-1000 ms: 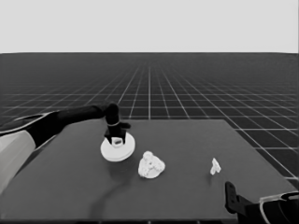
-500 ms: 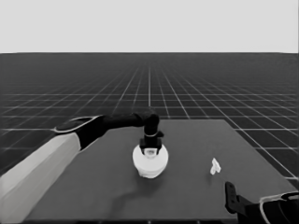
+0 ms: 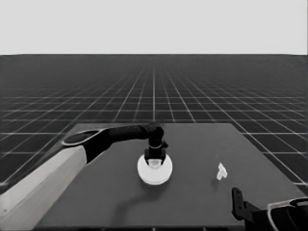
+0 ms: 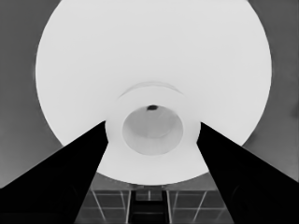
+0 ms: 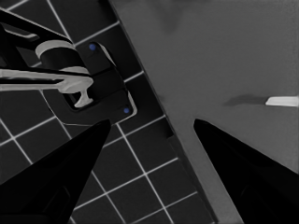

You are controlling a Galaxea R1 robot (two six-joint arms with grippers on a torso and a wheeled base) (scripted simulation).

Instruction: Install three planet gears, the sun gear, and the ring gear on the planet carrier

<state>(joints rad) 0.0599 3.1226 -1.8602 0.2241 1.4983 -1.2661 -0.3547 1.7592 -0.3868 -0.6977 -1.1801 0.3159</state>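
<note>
The left pincer (image 3: 155, 162) stands at mid-counter (image 3: 202, 202), its fingers clamped on the raised hub of the larger round part (image 3: 154, 169), apparently seating it over the smaller part and gears, which it hides. The right pincer (image 5: 149, 123), spread wide and empty, waits at the counter's near right corner, near the thin white piece (image 3: 221, 171).

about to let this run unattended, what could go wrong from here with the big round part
1. The left gripper holds the larger round part only by its raised centre hub; a slip could tilt it as it seats.
2. It hides whatever lies beneath, so a bad fit would go unseen.
3. The thin white piece lies loose near the parked right gripper.
</note>
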